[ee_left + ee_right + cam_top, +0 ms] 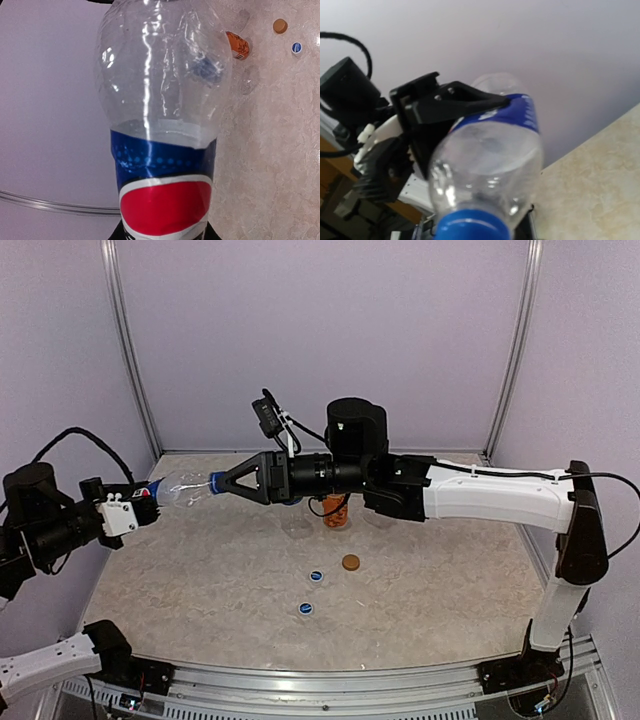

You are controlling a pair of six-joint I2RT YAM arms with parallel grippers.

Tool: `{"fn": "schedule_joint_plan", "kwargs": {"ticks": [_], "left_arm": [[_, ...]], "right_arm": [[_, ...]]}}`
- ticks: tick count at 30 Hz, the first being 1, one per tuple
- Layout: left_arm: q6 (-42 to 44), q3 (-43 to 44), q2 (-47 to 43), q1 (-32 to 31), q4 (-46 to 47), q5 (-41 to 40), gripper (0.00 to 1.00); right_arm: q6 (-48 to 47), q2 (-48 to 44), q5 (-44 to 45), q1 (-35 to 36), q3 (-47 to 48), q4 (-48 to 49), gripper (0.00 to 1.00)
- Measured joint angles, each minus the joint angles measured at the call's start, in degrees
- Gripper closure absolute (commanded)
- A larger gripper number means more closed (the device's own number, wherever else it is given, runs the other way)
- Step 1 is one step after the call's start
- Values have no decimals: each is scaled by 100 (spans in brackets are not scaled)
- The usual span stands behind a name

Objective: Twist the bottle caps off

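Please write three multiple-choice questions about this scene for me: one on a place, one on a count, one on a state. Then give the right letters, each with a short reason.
1. Where is the short orange bottle?
A. standing on the table
B. in the left tool
C. in the right tool

2. How many loose caps lie on the table?
A. one
B. three
C. five

3. The left tool holds the labelled bottle. Its blue cap is:
A. on the neck
B. on the table
C. inside the bottle

Answers:
1 A: it stands upright below the right arm.
2 B: two small blue caps and one orange cap.
3 A: the right tool grips it on the neck.
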Motion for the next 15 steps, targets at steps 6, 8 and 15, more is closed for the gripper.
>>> {"fn": "schedule_joint_plan", "kwargs": {"ticks": [6,8,15], "left_arm": [[2,-2,72,-2,57,-66,75],[0,0,87,0,57,-98,75],[-232,96,94,0,-153,-55,75]], "right_arm": [[116,17,-155,0,22,35,100],[101,59,-188,-11,90,-11,100],[-931,98,50,96,669,-1010,100]]}}
